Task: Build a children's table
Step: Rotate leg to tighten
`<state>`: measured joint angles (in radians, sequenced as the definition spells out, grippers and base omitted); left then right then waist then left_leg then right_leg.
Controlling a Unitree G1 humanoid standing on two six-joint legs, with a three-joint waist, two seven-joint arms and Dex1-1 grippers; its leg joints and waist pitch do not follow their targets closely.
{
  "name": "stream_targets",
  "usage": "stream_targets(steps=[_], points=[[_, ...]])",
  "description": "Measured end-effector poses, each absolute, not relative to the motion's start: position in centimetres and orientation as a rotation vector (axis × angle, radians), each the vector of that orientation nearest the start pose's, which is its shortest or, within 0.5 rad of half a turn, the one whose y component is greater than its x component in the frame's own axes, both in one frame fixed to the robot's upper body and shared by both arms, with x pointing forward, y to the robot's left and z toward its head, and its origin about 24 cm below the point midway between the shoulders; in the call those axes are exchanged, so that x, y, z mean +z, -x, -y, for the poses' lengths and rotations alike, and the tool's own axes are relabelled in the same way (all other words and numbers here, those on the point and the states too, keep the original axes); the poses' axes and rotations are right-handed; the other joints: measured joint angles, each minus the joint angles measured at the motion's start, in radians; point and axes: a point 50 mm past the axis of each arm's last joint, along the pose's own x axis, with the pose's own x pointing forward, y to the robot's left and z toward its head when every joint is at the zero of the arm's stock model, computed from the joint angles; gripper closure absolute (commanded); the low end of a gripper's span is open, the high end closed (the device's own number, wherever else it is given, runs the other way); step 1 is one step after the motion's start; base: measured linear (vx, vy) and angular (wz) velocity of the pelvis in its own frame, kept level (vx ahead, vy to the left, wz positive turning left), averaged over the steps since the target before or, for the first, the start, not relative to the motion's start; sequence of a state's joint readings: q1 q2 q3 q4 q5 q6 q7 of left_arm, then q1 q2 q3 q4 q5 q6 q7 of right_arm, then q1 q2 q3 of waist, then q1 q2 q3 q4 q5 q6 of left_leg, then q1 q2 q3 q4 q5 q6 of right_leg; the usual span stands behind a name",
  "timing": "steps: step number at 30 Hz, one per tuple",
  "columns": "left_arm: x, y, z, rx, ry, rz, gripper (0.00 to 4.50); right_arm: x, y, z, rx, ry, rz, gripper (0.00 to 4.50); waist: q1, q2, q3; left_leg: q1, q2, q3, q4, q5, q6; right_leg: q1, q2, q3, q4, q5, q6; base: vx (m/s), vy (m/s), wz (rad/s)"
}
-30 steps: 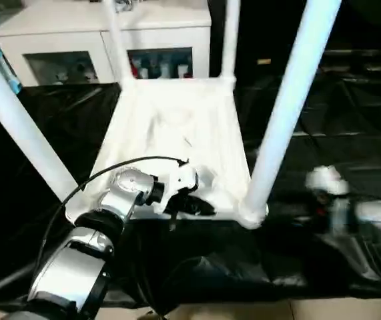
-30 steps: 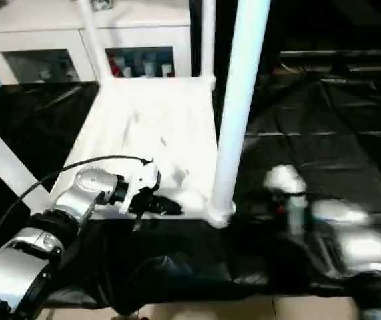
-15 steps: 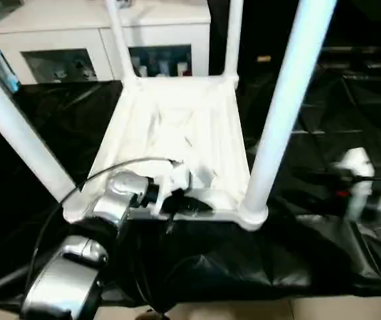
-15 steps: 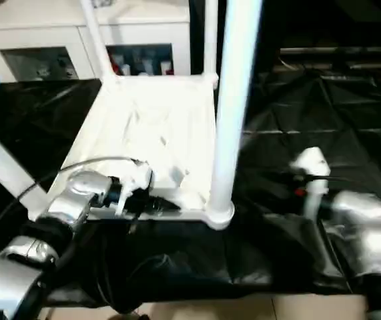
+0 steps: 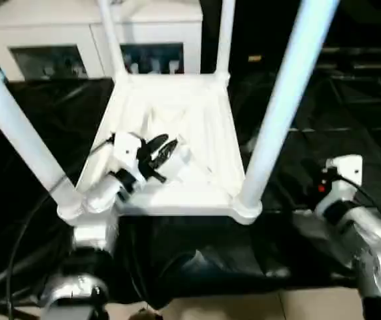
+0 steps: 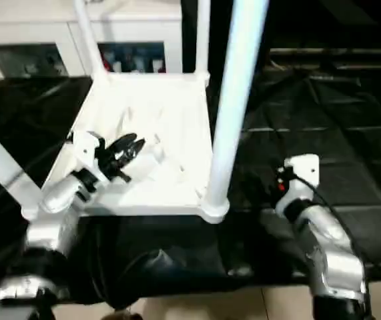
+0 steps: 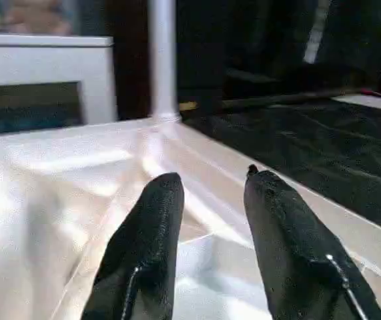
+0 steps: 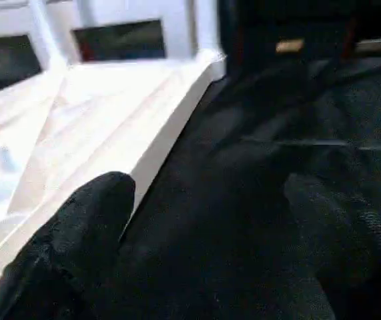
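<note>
The left gripper's (image 5: 164, 149) two black fingers (image 7: 151, 227) stand a little apart with nothing between them, poised just above the ribbed underside of the children's table (image 5: 177, 120). In the left wrist view a gap shows between the two pads and the white plastic beneath them is bare. The right gripper (image 8: 197, 267) is spread wide: one black finger (image 8: 77, 233) sits near the table's edge and the other well away from it, grasping nothing, with the black cover of the surface (image 8: 277, 167) lying between them.

The children's table lies upside down on the black-covered surface, directly under and ahead of the left fingers and off to the left of the right ones. Its four white tubular legs stand up from the corner sockets. The near-right leg (image 5: 280, 107) rises between the two grippers, its socket close to the table's front edge. The near-left leg (image 5: 17, 127) slants up just to the left of the left wrist. The two far legs (image 5: 225, 37) stand beyond the left fingers. Behind the table, past the far legs, is a white cabinet (image 5: 57, 40) with glass-fronted doors.
</note>
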<state>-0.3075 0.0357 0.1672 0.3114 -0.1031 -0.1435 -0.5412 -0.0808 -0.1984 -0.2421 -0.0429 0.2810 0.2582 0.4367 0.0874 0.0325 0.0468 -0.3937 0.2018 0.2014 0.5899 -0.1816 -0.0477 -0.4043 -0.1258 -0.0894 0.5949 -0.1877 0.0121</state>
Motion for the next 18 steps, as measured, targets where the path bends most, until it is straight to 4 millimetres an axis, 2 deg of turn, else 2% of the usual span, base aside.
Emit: stream_targets(steps=[4, 9, 12, 14, 18], points=[[4.7, -27.4, -15.7, -0.301, 0.071, 0.132, 2.33, 5.1, -24.1, 20.4, 0.290, -0.124, -0.095, 0.00, 0.000, -0.005, 0.000, -0.002, 0.002, 0.000, 0.000, -0.002, 0.000, -0.001, 0.001, -0.001, -0.001, -0.003, 0.006, 0.000, 0.000, 0.00], [5.2, -25.7, -16.4, -0.221, 0.012, 0.130, 2.21, 4.7, -22.8, 19.5, 0.323, -0.113, -0.120, 0.00, 0.000, -0.006, 0.000, 0.002, 0.003, -0.001, -0.001, -0.003, -0.004, 0.002, 0.003, 0.000, -0.001, -0.007, 0.012, 0.000, 0.000, 0.00], [4.6, -24.0, -17.1, -0.172, 0.006, 0.077, 2.21, 4.5, -21.4, 18.9, 0.348, -0.124, -0.147, 0.00, -0.002, -0.006, -0.001, 0.007, 0.003, -0.001, -0.002, -0.003, -0.004, 0.006, 0.008, 0.009, -0.001, -0.008, 0.014, 0.000, 0.000, 0.00], [4.4, -23.3, -17.5, -0.160, 0.013, 0.053, 2.21, 4.5, -20.7, 18.4, 0.400, -0.123, -0.161, 0.00, -0.005, -0.005, -0.001, 0.008, 0.003, -0.002, -0.003, -0.003, -0.005, 0.006, 0.017, 0.023, -0.001, -0.007, 0.015, 0.000, 0.000, 0.00], [4.8, -23.2, -17.8, -0.167, 0.021, 0.047, 2.21, 4.4, -20.2, 17.0, 0.505, -0.124, -0.175, 0.00, -0.005, -0.003, -0.003, 0.009, 0.003, -0.003, -0.003, -0.003, -0.005, 0.006, 0.020, 0.026, -0.001, -0.006, 0.018, 0.000, 0.000, 0.00]])
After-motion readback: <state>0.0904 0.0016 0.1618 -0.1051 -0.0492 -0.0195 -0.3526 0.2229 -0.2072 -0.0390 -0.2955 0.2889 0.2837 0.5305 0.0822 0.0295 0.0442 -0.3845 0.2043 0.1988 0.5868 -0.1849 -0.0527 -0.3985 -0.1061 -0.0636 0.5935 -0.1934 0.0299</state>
